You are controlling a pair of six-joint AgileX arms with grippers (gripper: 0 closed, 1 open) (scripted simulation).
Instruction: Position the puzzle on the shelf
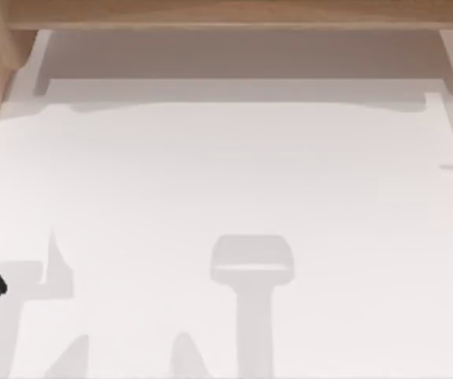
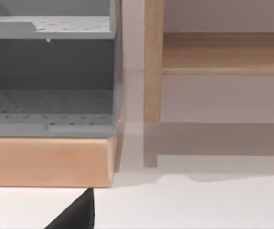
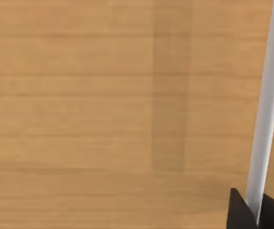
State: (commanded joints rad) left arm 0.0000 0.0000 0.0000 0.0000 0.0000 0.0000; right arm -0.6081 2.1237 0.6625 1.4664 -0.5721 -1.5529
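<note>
Right gripper (image 3: 257,211) close against long light-brown wooden board shelf (image 1: 226,12); claw state: cannot tell. Left gripper (image 2: 77,214) parked near shelf's left post; likewise cannot tell. Puzzle's whereabouts: cannot tell. Placement unconfirmed; judged late-stage.

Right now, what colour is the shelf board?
Light brown wood grain on the shelf, clearest in the right wrist view.

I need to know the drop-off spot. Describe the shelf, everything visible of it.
The shelf is a long, light-brown wooden board running along the table's far edge, raised above it and casting a shadow beneath. In the left wrist view an upright wooden post carries it. No object shows on the visible board.
</note>
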